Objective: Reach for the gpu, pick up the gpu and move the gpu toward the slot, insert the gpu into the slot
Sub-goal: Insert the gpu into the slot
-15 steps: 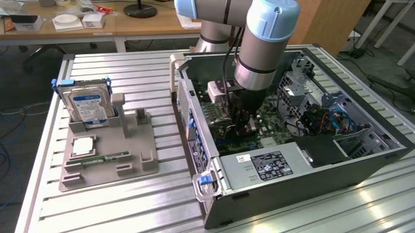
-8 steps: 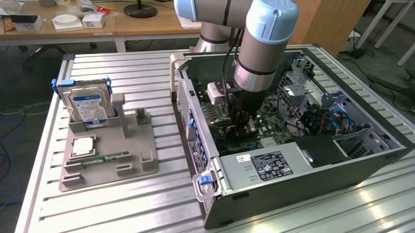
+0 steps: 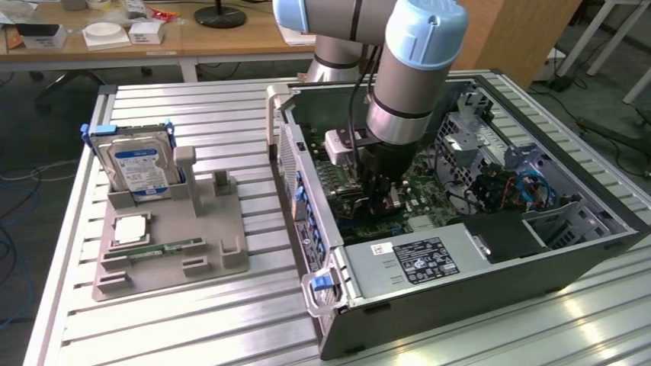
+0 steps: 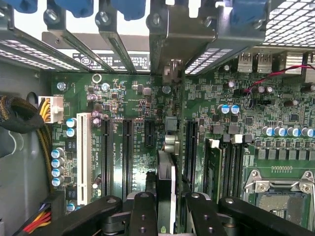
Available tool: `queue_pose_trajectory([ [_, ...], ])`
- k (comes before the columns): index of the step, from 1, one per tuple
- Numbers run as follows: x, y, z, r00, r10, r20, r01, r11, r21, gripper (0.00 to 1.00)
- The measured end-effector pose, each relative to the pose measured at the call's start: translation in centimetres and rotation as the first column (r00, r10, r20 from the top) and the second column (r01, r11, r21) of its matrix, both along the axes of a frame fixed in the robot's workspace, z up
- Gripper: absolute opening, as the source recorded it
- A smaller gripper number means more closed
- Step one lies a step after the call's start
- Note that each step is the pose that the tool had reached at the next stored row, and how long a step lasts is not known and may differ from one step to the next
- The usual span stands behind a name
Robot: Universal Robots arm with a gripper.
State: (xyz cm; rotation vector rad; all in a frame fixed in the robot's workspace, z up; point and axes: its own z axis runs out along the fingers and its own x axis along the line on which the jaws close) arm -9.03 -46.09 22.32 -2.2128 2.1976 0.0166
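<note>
Your thin dark circuit card with a silvery metal bracket end, the gpu (image 4: 166, 189), stands on edge between the jaws, which pinch it from both flat sides; in the wrist view it runs away from the camera toward the rear bracket openings of the case, hanging over the green motherboard (image 4: 147, 98) and not yet seated, as far as you can judge. The black gripper (image 4: 166, 209) sits deep inside the open dark grey computer case (image 3: 489, 259). The long narrow black plastic slot (image 4: 190, 147) nearest the card lies just beside it, with two more long black connectors (image 4: 127, 152) and a white one (image 4: 83, 157) farther off. To do this step well, keep the card's bottom edge parallel to the slot, line the bracket end with the open bay at the case wall, and press straight down without tilting; the memory sticks and the square silver CPU socket (image 4: 275, 196) are close on the other side, so leave them room. The wrist view gives you the card's line against the connectors, which the exterior view hides behind the arm (image 3: 407, 84). The exterior view gives you instead the arm's near-vertical pose, and on the ribbed metal tabletop (image 3: 183, 320) the grey holder tray (image 3: 163, 252) with the blue-labelled silver hard drive (image 3: 137, 164) upright in it.
</note>
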Motion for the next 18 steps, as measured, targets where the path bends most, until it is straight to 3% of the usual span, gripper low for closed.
queue_pose_trajectory([
  [8,0.0,0.01,-0.01,1.0000,0.000,0.0002,0.000,1.0000,0.0006,0.27],
  [9,-0.1,0.05,-0.09,1.0000,-0.001,0.0010,0.001,1.0000,0.0045,0.28],
  [11,0.0,0.02,0.28,1.0000,0.000,0.0009,0.000,1.0000,0.0011,0.28],
  [12,0.0,0.02,0.50,1.0000,0.000,0.0023,0.000,1.0000,0.0016,0.34],
  [18,0.0,0.01,2.30,0.9999,0.000,0.0105,0.000,1.0000,0.0011,0.34],
])
